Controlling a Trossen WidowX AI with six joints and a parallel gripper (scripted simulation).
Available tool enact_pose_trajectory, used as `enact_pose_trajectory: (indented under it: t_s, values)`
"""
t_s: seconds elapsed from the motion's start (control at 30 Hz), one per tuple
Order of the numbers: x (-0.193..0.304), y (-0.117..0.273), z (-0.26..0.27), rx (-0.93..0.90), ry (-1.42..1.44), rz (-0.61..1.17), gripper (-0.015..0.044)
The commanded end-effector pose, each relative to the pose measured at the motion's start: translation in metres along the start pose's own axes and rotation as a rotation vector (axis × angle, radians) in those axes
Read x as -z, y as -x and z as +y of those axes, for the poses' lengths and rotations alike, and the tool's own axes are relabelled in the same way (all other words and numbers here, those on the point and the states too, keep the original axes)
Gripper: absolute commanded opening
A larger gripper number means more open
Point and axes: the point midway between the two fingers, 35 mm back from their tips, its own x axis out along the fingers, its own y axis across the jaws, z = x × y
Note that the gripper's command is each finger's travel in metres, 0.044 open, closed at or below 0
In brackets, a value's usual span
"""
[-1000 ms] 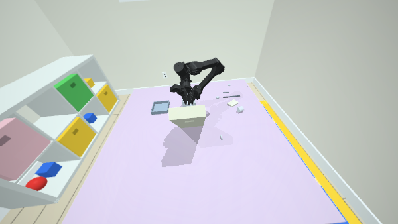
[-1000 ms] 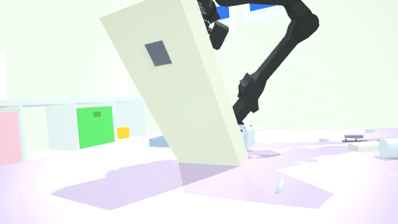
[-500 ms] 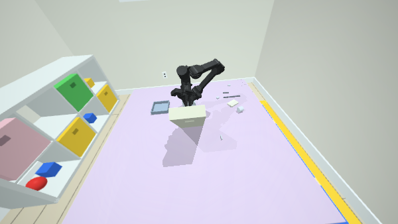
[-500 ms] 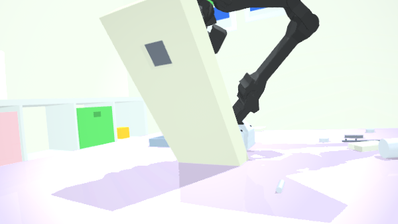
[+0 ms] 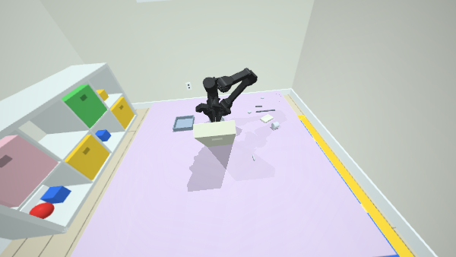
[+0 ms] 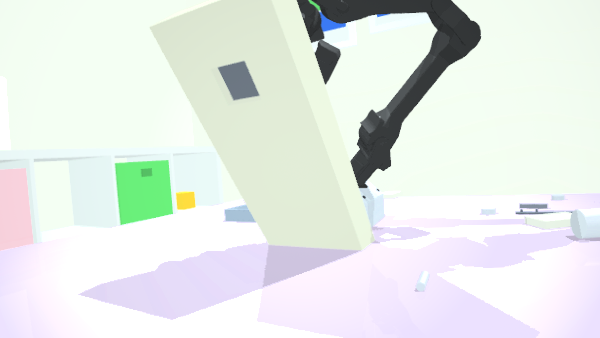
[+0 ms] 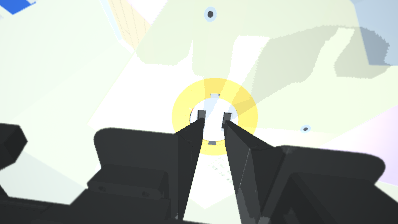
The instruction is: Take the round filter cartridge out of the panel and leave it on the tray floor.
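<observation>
The panel (image 5: 214, 130) (image 6: 285, 180) (image 7: 320, 97) stands tilted in front of the arm. In the wrist view the cartridge's round white face (image 7: 214, 106) sits inside a yellow ring (image 7: 182, 116) on the panel, with two dark slots, the left slot (image 7: 201, 114) and the right slot (image 7: 227, 116). My gripper (image 7: 214, 123) is slightly open, nothing between its fingers. Its two tips overlap the lower ends of the slots; whether they are inside them I cannot tell. The panel largely hides the gripper in the exterior view. The blue-grey tray (image 5: 184, 123) (image 6: 240, 214) is on the floor beside the panel.
Screw heads (image 7: 210, 14) (image 7: 305, 129) sit on the panel face. A white cylinder (image 5: 275, 125) (image 6: 590, 223), a cream block (image 5: 267, 118) (image 6: 547, 221) and dark bars lie to the right. A small pale pin (image 5: 254, 157) (image 6: 422, 281) lies nearer. A cube shelf stands left.
</observation>
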Motion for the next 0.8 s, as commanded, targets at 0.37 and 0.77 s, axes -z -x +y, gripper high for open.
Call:
enact_pose_trajectory:
  t_s: [0.37,0.77]
  values:
    - [-0.0017,-0.001,0.0017,-0.003,-0.009,-0.006,0.009]
    - [-0.0012,-0.0029,0.0015,-0.003,-0.009,-0.006,0.009]
